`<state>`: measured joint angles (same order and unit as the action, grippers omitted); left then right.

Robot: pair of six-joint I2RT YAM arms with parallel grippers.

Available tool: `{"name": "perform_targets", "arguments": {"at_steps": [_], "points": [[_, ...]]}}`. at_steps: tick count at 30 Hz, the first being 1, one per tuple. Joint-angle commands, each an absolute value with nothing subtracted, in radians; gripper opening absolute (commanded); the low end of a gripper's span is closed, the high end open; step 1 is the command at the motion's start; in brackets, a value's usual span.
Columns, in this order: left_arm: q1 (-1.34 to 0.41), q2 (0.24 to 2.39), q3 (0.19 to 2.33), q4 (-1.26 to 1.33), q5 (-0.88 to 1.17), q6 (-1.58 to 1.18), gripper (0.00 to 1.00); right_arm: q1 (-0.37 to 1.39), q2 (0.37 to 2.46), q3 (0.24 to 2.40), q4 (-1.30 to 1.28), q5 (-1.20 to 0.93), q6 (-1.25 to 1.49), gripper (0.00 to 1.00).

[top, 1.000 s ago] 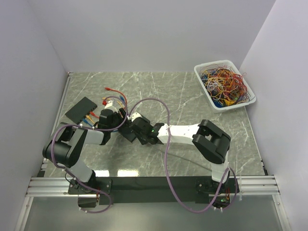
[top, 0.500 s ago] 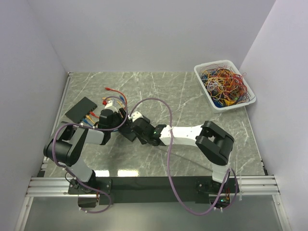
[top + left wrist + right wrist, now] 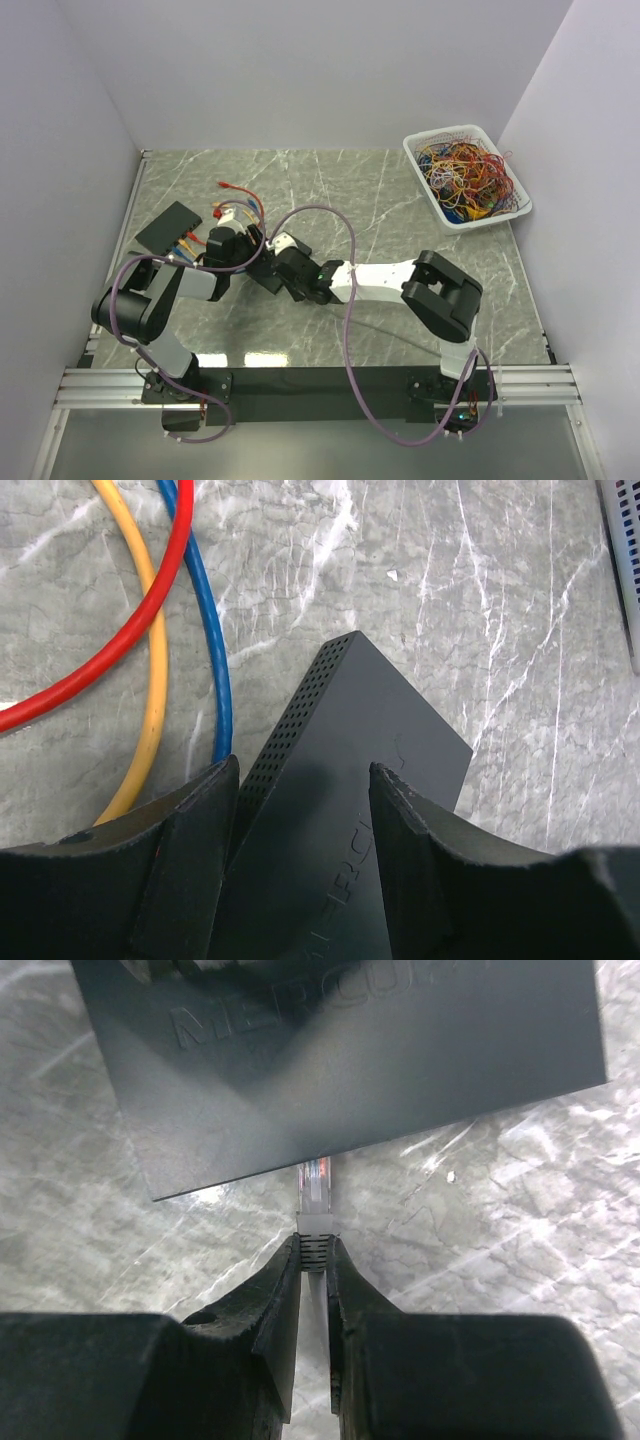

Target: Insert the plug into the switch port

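Note:
A small black switch (image 3: pixel 350 780) lies between the fingers of my left gripper (image 3: pixel 303 770), which is part open around it just above the marble table. In the top view the switch (image 3: pixel 268 279) sits between both grippers. My right gripper (image 3: pixel 314 1243) is shut on a clear plug with a white boot (image 3: pixel 315 1185). The plug points at the near edge of the switch (image 3: pixel 350 1050), and its tip touches or just enters that edge; the port itself is hidden. From above, the left gripper (image 3: pixel 250 260) and right gripper (image 3: pixel 288 268) face each other.
A second black box (image 3: pixel 170 227) with coloured cables plugged in lies at the left. Red (image 3: pixel 130 610), yellow (image 3: pixel 152 680) and blue (image 3: pixel 212 650) cables run beside the switch. A white basket (image 3: pixel 415 160) of tangled wires stands at the back right.
The right arm's elbow swung slightly right and then back. Both grippers stay at the switch with their openings unchanged.

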<state>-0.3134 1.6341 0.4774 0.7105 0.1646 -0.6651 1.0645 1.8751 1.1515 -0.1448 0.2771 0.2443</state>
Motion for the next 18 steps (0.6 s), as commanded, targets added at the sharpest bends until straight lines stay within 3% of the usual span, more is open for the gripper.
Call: {"name": "perform_targets", "arguments": {"at_steps": [1, 18], "points": [[-0.324, 1.658, 0.489, 0.695, 0.244, -0.669, 0.61, 1.072, 1.908, 1.201, -0.003, 0.310, 0.244, 0.00], [-0.324, 1.684, 0.505, 0.687, 0.285, -0.649, 0.61, 1.071, 1.879, 1.175, 0.040, 0.410, 0.219, 0.00]]}}
